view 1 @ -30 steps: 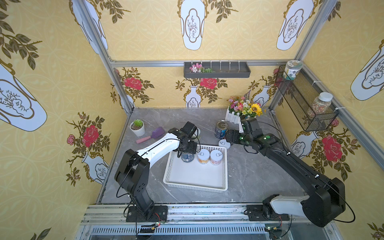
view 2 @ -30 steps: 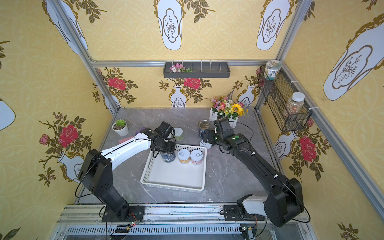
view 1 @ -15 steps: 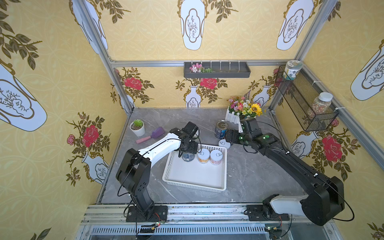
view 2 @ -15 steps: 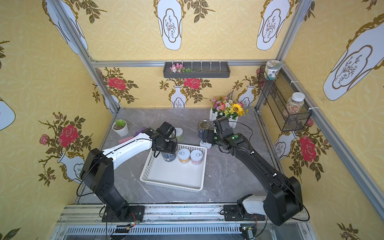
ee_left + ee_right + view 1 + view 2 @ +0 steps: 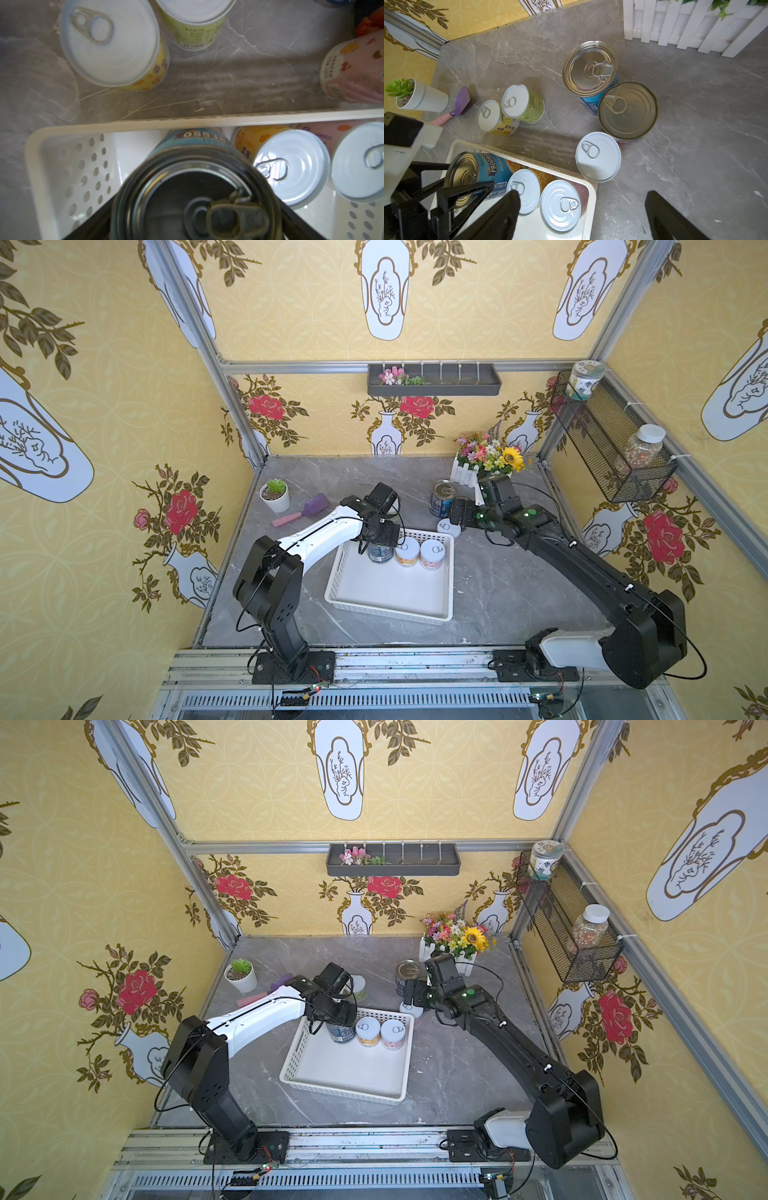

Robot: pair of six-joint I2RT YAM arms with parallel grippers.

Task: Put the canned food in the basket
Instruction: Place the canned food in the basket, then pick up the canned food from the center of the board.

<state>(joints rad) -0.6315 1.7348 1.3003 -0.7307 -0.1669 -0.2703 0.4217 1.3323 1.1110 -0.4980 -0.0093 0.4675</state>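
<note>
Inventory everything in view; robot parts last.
basket: one, white, mid-table.
blue can: one, blue, in basket.
short cans: two, white-lidded, in basket.
loose tall cans: two, silver-topped, beyond basket.
loose short cans: three, white-lidded, beyond basket.
succulent pot: one, white, table's back.
scoop: one, purple-pink, beside pot.
flower planter: one, white, table's back.
wall tray: one, grey, back wall.
mesh basket: one, black, side wall.
jars: two, clear, in mesh basket.
left gripper: black, astride blue can, grip unclear.
right gripper: black, open, by a loose short can.
</note>
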